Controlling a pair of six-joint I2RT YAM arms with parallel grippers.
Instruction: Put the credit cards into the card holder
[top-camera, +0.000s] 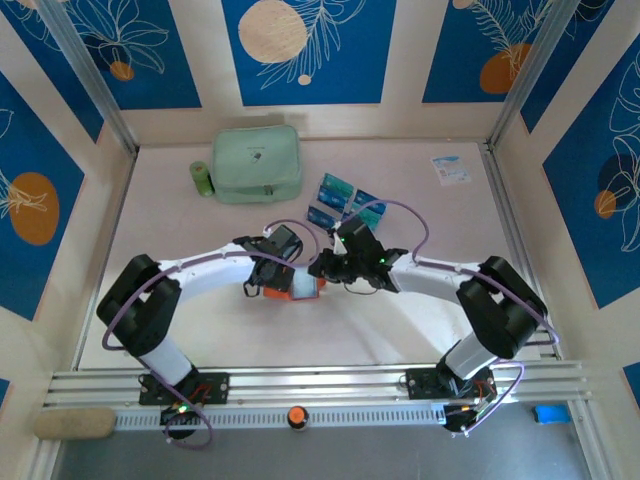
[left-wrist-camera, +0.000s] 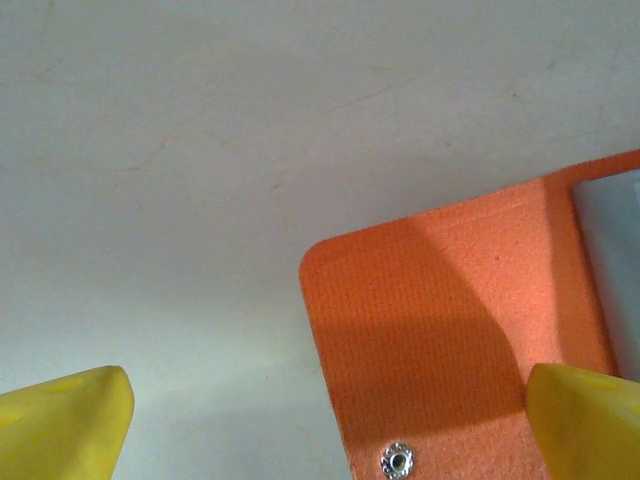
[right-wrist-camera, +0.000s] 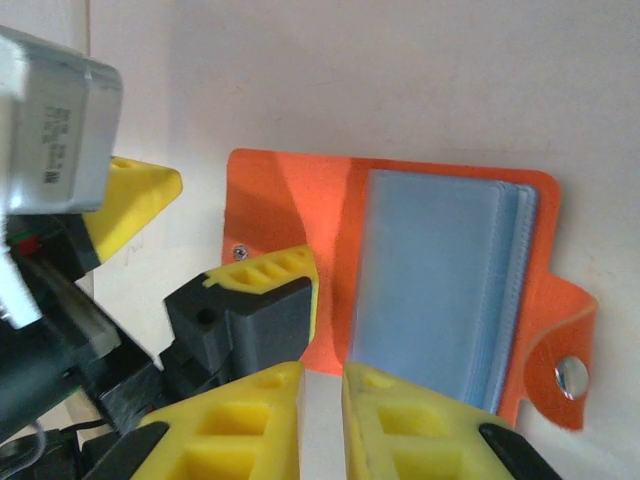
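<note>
Card holder lies open; left gripper gapes wide astride its snap corner; right gripper, jaws nearly together, sits at its near edge, seemingly empty.

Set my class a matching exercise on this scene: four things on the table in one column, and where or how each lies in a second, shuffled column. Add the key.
Things
1. wallet
2. pouch
3. cards
4. leaflet

Places or states
a. far right, by itself
b. lying open in the middle, clear sleeves showing
c. far side, next to a small green cylinder
d. spread out just right of the pouch

Pairs: 1-b, 2-c, 3-d, 4-a
</note>
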